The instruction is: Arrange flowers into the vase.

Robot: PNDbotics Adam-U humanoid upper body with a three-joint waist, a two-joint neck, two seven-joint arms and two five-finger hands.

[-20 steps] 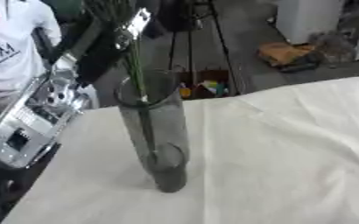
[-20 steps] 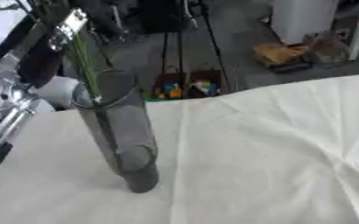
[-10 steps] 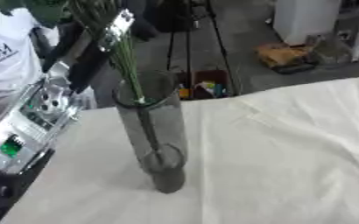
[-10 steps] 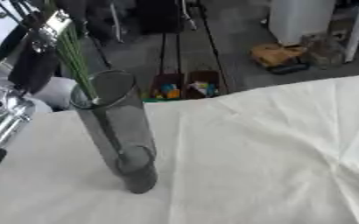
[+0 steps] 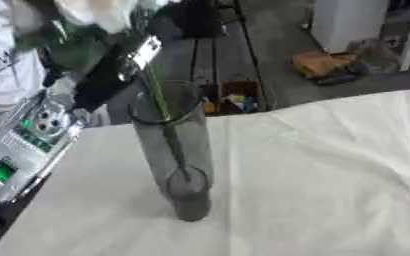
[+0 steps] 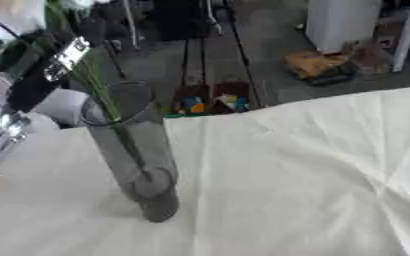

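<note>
A tall, smoke-grey, see-through cylindrical vase (image 5: 175,155) stands upright on the worktop (image 5: 313,185), which is covered by a creased cream-white cloth (image 6: 313,170). Thin green flower stems (image 5: 162,107) pass through the vase's open rim and slant down inside it, their lower ends down near the base.

Above and to the left of the vase's rim, the left hand (image 5: 121,60), black with a silver plate, holds the stems just above the mouth. Its fingers appear closed around the bunch, though blur hides the detail of the grip. Higher still, above the hand, sit pale blooms (image 5: 99,12) and dark green leaves (image 5: 64,45), smeared.

To the left of the vase, off the cloth's edge, the silver and black forearm (image 5: 20,145) of the same arm shows, with a small green light on it.

Beyond the vase, past the worktop's far edge, a small box with coloured items (image 6: 213,100) lies on the grey floor. The right hand does not show.
</note>
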